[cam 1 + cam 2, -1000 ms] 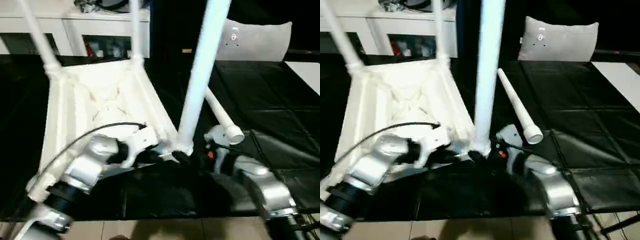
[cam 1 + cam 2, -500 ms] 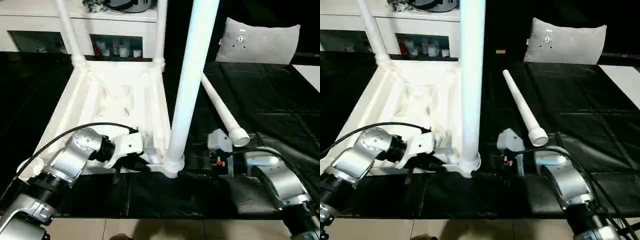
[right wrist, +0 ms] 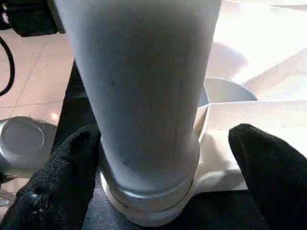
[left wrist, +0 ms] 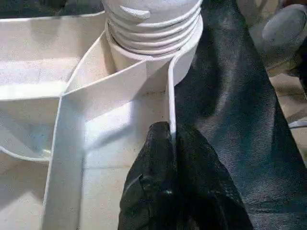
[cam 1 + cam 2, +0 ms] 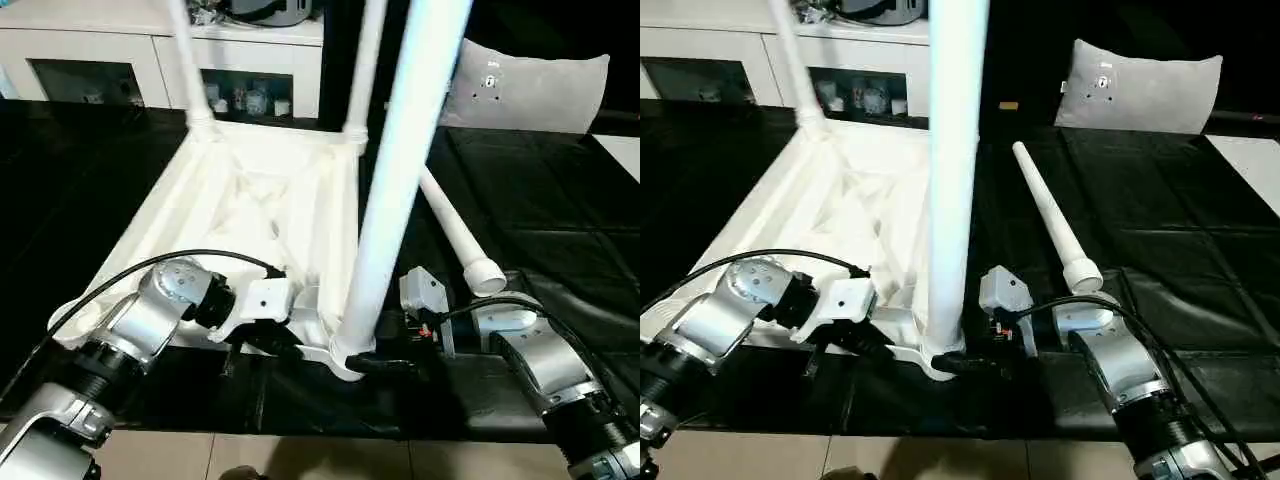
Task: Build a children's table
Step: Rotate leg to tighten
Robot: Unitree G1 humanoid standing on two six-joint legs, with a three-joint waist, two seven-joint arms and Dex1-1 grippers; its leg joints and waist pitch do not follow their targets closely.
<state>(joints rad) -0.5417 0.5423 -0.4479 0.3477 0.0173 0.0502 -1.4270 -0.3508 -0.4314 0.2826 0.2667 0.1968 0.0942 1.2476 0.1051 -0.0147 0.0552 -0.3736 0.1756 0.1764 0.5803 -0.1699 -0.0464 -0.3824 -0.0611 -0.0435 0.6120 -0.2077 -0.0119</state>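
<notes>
White plastic ribbed table top (image 5: 250, 200), rim pinched by left gripper (image 4: 170, 143); right gripper (image 3: 158, 177) open around near-right tubular leg (image 5: 400, 180), probably needing screwing tight.

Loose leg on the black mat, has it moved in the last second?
No. The loose leg lies at the same spot and angle relative to the pillow and the seams of the mat; only the camera has shifted.
</notes>
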